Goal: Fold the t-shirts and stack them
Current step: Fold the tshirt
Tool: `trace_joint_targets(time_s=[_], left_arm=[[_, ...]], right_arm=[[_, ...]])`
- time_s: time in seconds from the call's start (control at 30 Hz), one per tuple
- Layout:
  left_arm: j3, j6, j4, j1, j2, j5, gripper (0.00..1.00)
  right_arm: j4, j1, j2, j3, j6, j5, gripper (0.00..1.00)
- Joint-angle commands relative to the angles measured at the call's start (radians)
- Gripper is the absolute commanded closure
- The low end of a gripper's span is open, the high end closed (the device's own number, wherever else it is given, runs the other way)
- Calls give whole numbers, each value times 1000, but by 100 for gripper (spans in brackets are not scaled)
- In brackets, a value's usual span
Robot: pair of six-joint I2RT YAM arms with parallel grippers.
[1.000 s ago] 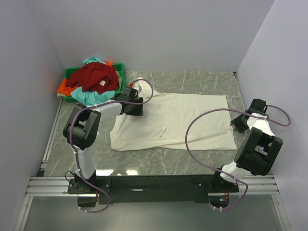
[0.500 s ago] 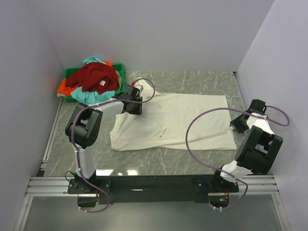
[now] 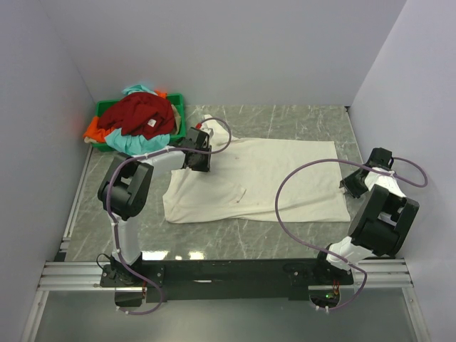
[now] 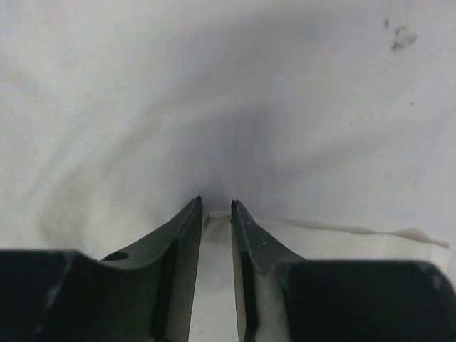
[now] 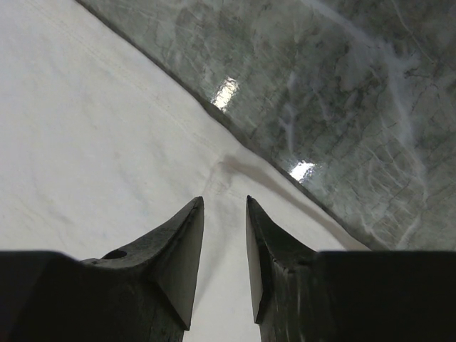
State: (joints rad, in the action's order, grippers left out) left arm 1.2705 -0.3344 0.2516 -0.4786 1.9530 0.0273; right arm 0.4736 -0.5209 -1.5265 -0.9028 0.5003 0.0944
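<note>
A cream-white t-shirt (image 3: 263,178) lies spread flat on the marble table. My left gripper (image 3: 201,151) is at its far left corner. In the left wrist view its jaws (image 4: 215,204) stand narrow, with the cream cloth (image 4: 214,107) showing between them, not yet pinched. My right gripper (image 3: 348,187) sits at the shirt's right edge. There its jaws (image 5: 224,199) are part open over the cream cloth (image 5: 92,142), and a wrinkle runs out from the tips. Dark red (image 3: 139,114), teal (image 3: 125,142) and orange (image 3: 92,130) t-shirts are heaped in the bin.
The green plastic bin (image 3: 179,107) stands at the far left corner, right behind my left gripper. White walls close in the table on the left, back and right. Bare marble (image 5: 342,107) shows beside the shirt's right edge.
My left gripper's jaws have narrowed onto the shirt's corner, and the gripper has hardly moved. The right arm has not moved.
</note>
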Motion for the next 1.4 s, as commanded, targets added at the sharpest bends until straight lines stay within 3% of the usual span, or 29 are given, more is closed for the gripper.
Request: trace_joint_targets(time_s=[0.0,0.17,0.3,0.8,1.37], left_arm=[[21,5,-6,-8,0,-21,71],[24,6,-5,-14,-2,-24,91],[27,6,0,-15,4,-24,100],[154,17,-23,-17,-25,-82,100],[263,118,-29,-17,78,-84,100]], right_arm=[[-26,-1,-4,12,-2,-12,63],[-26,-1,-11,12,-3,-15,62],[-30,-1,-14,12,-2,-12,63],[-47,-1,-61,-19,6,-22,64],[-64,-1,-75,-11,3,-27,64]])
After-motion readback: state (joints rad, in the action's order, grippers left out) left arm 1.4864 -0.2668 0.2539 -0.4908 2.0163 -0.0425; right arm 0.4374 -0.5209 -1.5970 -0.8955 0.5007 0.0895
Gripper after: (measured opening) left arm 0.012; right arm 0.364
